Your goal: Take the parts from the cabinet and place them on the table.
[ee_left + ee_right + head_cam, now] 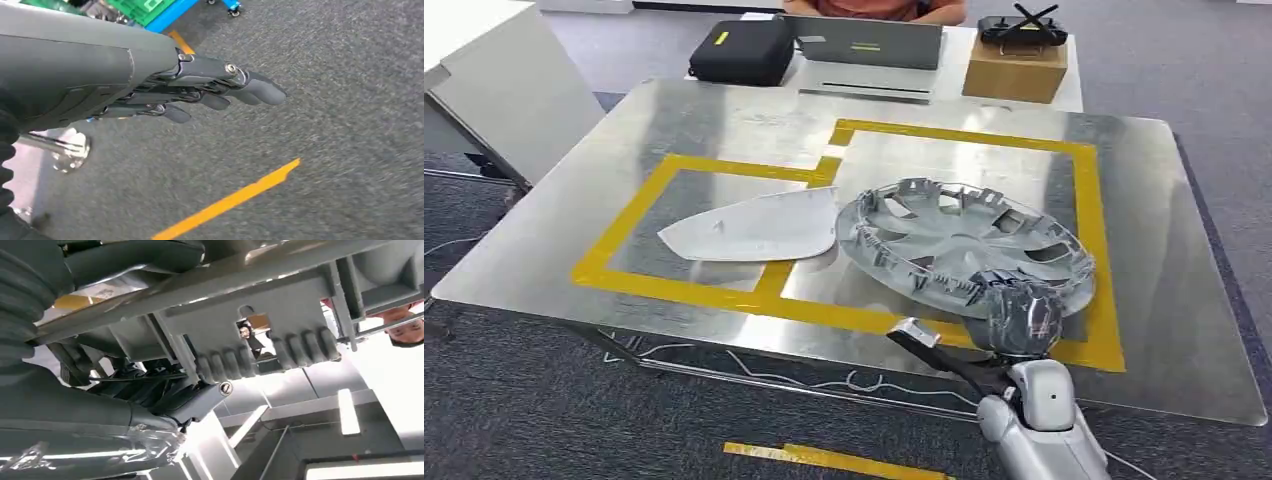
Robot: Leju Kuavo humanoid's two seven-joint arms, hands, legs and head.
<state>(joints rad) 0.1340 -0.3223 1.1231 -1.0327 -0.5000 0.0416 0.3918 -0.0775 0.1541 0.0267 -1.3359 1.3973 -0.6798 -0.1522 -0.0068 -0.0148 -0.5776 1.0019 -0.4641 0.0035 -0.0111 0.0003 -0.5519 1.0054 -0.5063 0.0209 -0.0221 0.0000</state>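
While right robot hand (pixel 1016 318) clamps silver ribbed plastic wheel cover (pixel 964 245) at its near rim | cover rests tilted on steel desk (pixel 724 120) | left robot hand (pixel 210 95) hangs apart, empty.

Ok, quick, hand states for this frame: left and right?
Left hand: open, fingers stretched out over the floor, holding nothing.
Right hand: gripping the near rim of the hubcap, which rests on the table.

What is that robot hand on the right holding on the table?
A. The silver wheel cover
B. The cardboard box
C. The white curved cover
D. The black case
A: the right robot hand grips the near rim of the silver wheel cover, which lies inside the yellow tape outline.
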